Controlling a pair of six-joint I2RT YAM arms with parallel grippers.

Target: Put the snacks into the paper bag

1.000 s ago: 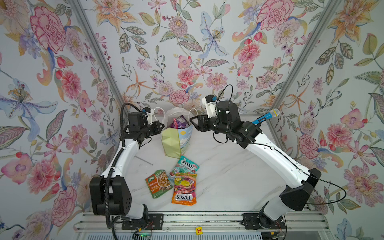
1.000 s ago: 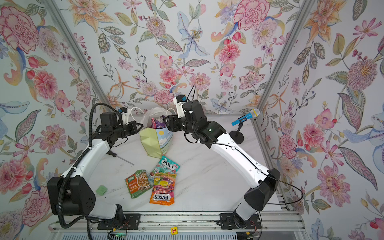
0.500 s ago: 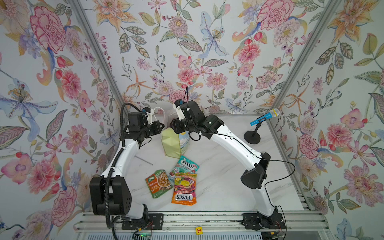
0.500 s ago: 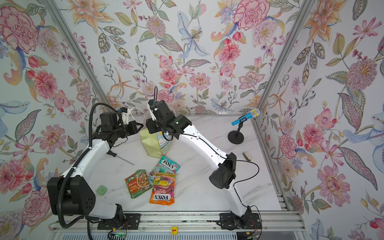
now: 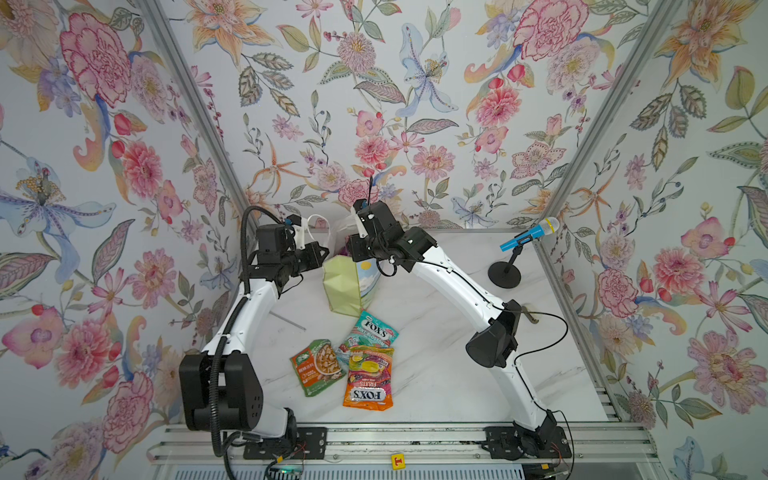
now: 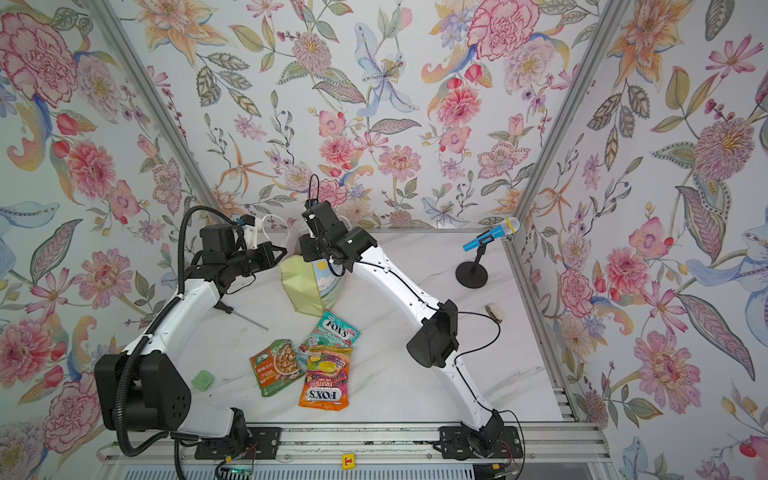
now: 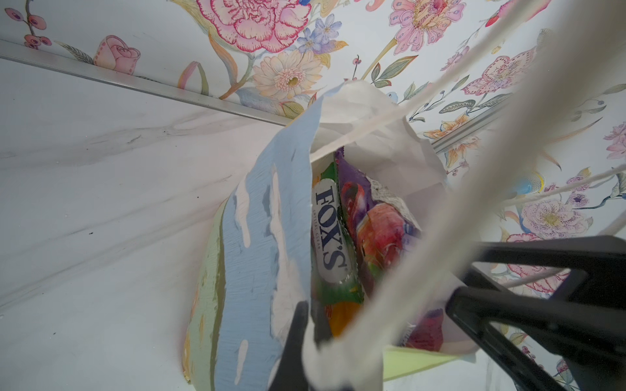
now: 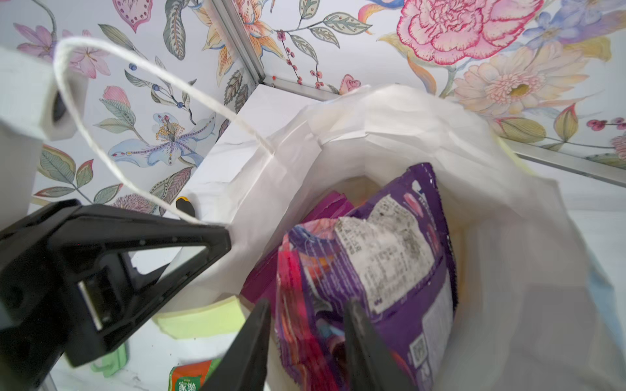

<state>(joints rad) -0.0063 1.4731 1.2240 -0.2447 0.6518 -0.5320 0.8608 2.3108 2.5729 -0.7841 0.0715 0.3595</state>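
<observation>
The paper bag (image 5: 343, 286) (image 6: 299, 286) stands upright at the back of the table. My left gripper (image 5: 322, 253) (image 7: 310, 304) is shut on its left white rope handle, holding the mouth apart. Inside are a green FOX'S packet (image 7: 330, 237) and a purple packet (image 8: 389, 243). My right gripper (image 5: 357, 249) (image 8: 308, 303) hangs over the mouth, its fingers closed on the purple packet's crumpled top edge. On the table in front lie a teal FOX'S packet (image 5: 368, 332), an orange FOX'S packet (image 5: 368, 380) and a green-orange nut pouch (image 5: 316, 365).
A blue toy microphone (image 5: 528, 237) on a black stand is at the back right. A thin screwdriver (image 6: 245, 318) lies left of the bag, a small green piece (image 6: 203, 380) near the left arm's base. Flowered walls close three sides.
My right gripper has swung left from beside the bag to over its mouth, and its jaws have narrowed around the purple packet. The left gripper and the table packets have not moved.
</observation>
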